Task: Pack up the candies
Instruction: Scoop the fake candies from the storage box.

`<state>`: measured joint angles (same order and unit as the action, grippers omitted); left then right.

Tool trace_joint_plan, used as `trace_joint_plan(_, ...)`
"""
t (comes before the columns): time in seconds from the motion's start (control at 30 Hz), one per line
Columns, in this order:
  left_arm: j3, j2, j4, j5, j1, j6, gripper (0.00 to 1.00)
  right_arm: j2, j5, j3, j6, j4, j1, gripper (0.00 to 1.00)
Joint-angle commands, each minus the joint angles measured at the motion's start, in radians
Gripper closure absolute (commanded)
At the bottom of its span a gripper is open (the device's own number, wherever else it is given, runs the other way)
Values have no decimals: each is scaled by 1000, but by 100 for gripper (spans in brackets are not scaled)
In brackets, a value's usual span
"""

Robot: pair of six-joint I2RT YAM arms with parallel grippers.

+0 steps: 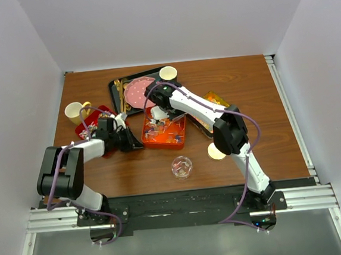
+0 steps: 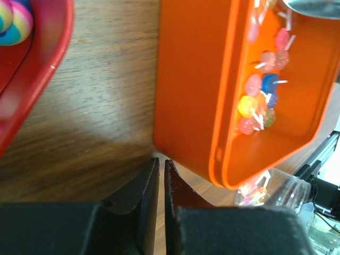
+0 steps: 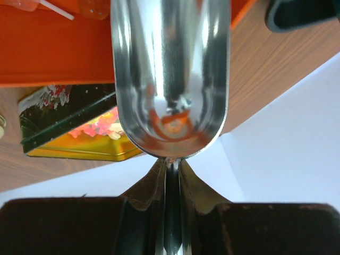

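Small wrapped candies [image 2: 260,101] in pink, blue and yellow lie in an orange tray [image 2: 196,79] at the table's middle [image 1: 165,134]. More candies fill a gold tin [image 3: 74,143], a red tray [image 1: 93,127] and a clear cup [image 1: 182,167]. My left gripper [image 2: 162,161] sits low on the wood just off the orange tray's near-left corner [image 1: 138,144]. Its jaws are a thin slit apart with nothing between them. My right gripper [image 3: 171,162] is shut on the handle of a metal scoop [image 3: 170,69]. The scoop hangs over the orange tray's far end [image 1: 157,112] and looks empty.
A black tray with a pink dotted plate [image 1: 137,92] and a dark green mug stand at the back. A yellow mug [image 1: 75,112] is at the far left. A pale round lid [image 1: 215,152] lies by the right arm, beside the clear cup [image 2: 281,191].
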<state>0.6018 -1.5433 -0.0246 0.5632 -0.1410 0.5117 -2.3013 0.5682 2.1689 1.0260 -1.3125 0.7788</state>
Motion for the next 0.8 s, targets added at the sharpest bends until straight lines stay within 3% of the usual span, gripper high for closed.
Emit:
trace_joint_plan(0.0,18,-35,-67,-5,-12,-16,83,2,44,-66,111,15,31,100)
trace_joint_plan(0.77,-48,-87,-284,127,-16,40,76,-158,-60,60,103,39,129,100)
